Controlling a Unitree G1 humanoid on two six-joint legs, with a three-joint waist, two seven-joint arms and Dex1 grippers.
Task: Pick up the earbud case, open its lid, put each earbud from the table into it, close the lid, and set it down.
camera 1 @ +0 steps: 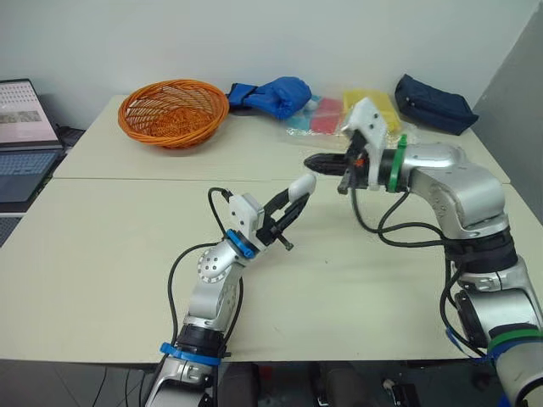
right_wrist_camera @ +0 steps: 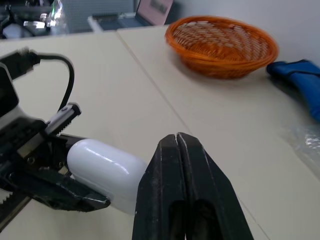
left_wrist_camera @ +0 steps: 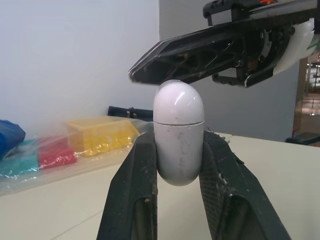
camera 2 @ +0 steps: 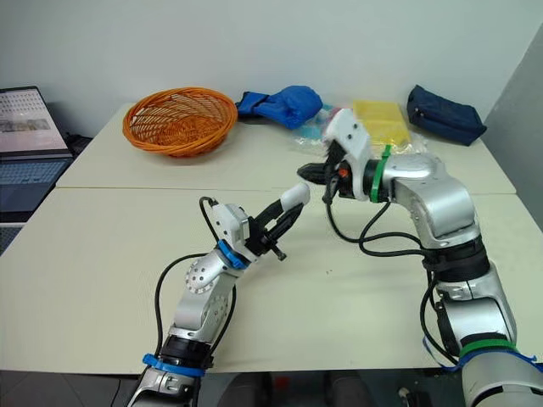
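Pale table (camera 1: 110, 254), two tops butted together, seam across middle. Far top: orange wicker basket (camera 1: 173, 111), blue cloth bundle (camera 1: 271, 95), clear bags of coloured bits (camera 1: 316, 116), yellow box (camera 2: 382, 119), navy pouch (camera 1: 434, 103).

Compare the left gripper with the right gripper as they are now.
The left gripper is clamped on the white earbud case; the right gripper holds nothing. The left gripper's fingers sit apart around it; the right gripper's are pressed together. The left gripper slants upward; the right gripper lies level, tips by the case's closed lid. Both hang above the table.
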